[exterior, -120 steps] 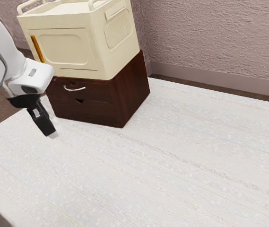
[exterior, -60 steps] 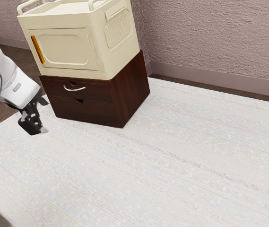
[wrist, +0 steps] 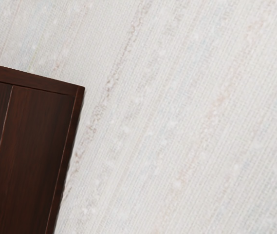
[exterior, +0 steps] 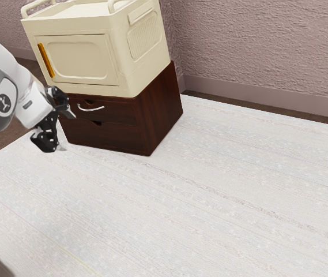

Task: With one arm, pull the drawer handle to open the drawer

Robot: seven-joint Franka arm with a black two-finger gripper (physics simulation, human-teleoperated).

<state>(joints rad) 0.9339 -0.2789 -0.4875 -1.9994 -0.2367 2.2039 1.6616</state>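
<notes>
We hold our black claw with its fingers spread, near the closed upper drawer and its curved, pale handle. The dark, grained wooden cabinet stands on a streaky, woven-looking surface, beneath a smooth cream box.

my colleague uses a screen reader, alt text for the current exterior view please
A robot arm reaches in from the exterior view's left, its black gripper open and empty near a dark wood cabinet whose upper drawer, with a curved silver handle, is shut. A cream box with an orange strip sits on the cabinet.
</notes>
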